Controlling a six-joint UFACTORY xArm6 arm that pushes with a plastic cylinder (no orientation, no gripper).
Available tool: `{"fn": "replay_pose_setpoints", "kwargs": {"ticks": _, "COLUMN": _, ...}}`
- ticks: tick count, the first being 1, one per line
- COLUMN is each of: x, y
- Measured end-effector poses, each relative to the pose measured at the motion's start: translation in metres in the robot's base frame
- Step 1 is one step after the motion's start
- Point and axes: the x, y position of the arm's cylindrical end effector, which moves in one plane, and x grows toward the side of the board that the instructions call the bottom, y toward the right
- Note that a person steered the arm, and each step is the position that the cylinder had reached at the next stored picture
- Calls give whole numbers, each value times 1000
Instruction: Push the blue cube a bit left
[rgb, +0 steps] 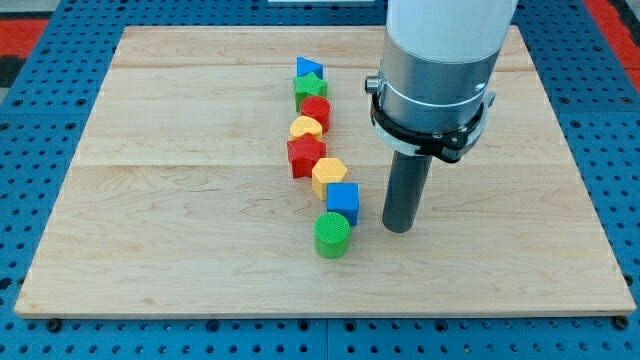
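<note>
The blue cube (343, 201) sits near the lower end of a line of blocks down the middle of the wooden board (180, 200). My tip (399, 228) rests on the board just to the view's right of the blue cube, a small gap apart. A green cylinder (332, 234) lies just below and left of the cube. A yellow hexagon block (328, 176) touches the cube from above and left.
Up the line from the yellow hexagon are a red star block (305, 156), a yellow heart block (306, 128), a red cylinder (316, 110), a green block (310, 89) and a blue triangular block (308, 68). The arm's white body (440, 50) fills the top right.
</note>
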Motion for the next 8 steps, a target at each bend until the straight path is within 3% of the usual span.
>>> {"fn": "replay_pose_setpoints", "kwargs": {"ticks": 2, "x": 0, "y": -43}}
{"fn": "replay_pose_setpoints", "kwargs": {"ticks": 8, "x": -36, "y": -64}}
